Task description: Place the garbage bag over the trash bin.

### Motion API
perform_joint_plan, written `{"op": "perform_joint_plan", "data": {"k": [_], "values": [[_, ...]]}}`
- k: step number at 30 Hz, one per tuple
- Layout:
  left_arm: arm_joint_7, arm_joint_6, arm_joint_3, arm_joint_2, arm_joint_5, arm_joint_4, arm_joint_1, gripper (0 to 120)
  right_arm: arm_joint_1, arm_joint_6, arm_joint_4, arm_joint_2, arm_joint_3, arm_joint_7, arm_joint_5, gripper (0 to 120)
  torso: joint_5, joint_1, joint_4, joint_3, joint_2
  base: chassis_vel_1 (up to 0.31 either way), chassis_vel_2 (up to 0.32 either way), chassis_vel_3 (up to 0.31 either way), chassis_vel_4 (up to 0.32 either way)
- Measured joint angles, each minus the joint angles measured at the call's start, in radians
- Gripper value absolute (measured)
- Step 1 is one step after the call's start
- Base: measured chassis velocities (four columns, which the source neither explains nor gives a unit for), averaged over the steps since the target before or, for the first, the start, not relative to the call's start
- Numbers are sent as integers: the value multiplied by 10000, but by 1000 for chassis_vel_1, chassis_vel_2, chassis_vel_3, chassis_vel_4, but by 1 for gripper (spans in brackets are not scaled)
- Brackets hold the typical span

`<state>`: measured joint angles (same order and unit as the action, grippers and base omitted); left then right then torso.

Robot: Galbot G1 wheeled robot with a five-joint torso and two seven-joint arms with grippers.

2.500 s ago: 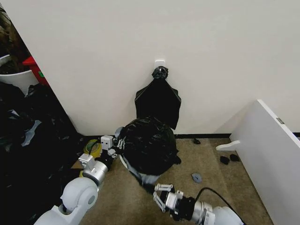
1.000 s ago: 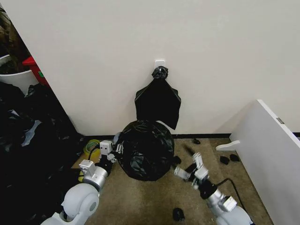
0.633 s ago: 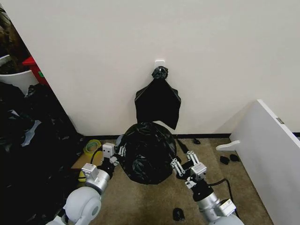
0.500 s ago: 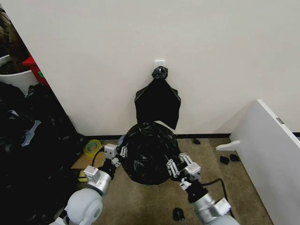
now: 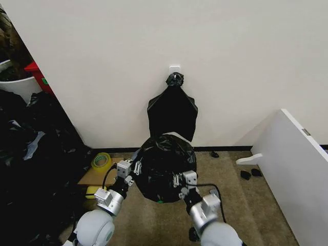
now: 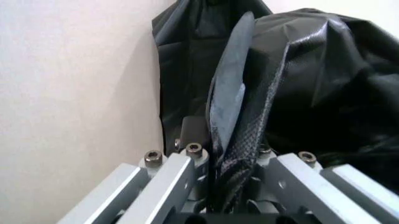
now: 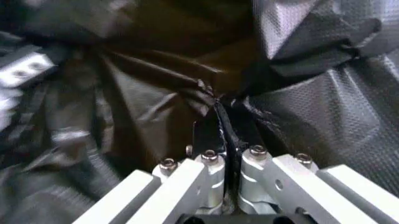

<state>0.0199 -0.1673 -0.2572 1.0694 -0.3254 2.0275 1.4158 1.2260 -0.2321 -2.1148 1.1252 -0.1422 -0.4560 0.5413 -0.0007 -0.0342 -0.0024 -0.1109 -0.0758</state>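
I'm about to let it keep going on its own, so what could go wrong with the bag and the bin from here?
1. Both grippers, left and right, pinch the thin glossy black plastic garbage bag; pulling apart could tear it.
2. Just a sliver of the round cream-white plastic trash bin shows, by the wall; the bag's far edge may slip off the rim.
3. The flat black knotted bundle hangs close above; lifted film could snag it.

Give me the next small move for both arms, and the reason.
Probably pull the hem down together. The left gripper and right gripper each pinch the garbage bag at opposite sides, and the trash bin shows just a sliver of rim at the back.
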Motion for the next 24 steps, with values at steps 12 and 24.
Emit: {"op": "perform_joint_plan", "data": {"k": [12, 24], "values": [[-36, -217, -36, -185, 227, -218, -147, 4, -1806, -1413, 1969, 734, -292, -987, -914, 0, -1, 0, -3, 0, 0, 0, 0, 0, 0], [-27, -218, 123, -28, 404, -414, -189, 4, -2120, 407, 3037, 833, -172, 110, -2117, 0, 1, 0, 0, 0, 0, 0, 0, 0, 0]]}}
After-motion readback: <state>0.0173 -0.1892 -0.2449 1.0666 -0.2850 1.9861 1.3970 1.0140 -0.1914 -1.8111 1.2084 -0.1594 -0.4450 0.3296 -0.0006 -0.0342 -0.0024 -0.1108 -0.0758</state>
